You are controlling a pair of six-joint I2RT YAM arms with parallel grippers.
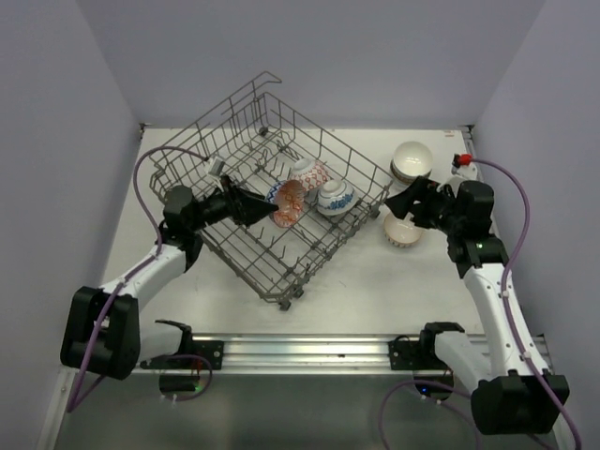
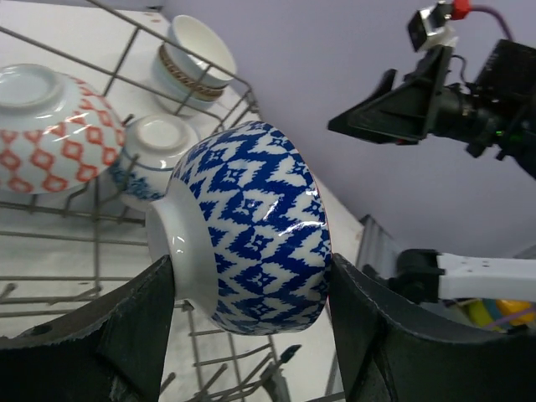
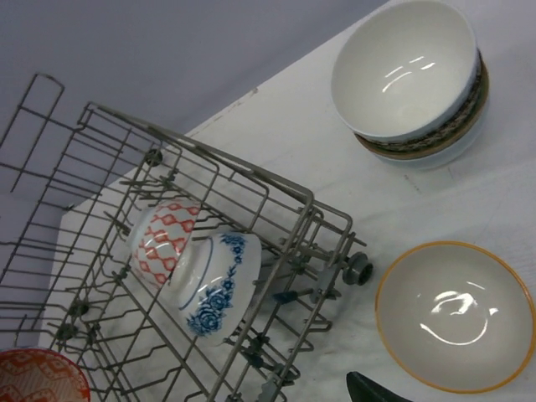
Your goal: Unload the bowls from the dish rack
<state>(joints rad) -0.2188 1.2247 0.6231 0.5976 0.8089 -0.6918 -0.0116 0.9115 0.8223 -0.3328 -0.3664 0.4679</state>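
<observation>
Bowls first: the blue-and-white bowl (image 2: 251, 226) is off the tines, lying on its side in the air above the dish rack (image 1: 337, 246). It's glazed ceramic: stiff, slick, with some weight for its size, and I'd judge it chips or shatters if it drops. The left gripper (image 2: 249, 276) has it clamped end to end, one finger against the foot, the other on the rim side, jaws parted just as wide as the bowl. That's a hold on curved, shiny surfaces, so a slip looks possible. A pinch over the rim, one finger inside and one out, would probably be the surer way to take these.

Two more sit in the rack, the red-diamond bowl (image 1: 307, 173) and the blue-flowered bowl (image 1: 335, 197), touching and tipped against each other. Out on the table (image 1: 356, 291), a stack of bowls (image 1: 411, 161) stands near the rack's right corner, with the orange-rimmed bowl (image 1: 401, 232) upright near it. Over that one hangs the right gripper (image 1: 396, 206), jaws spread wide, holding nothing and touching nothing that I can see.
</observation>
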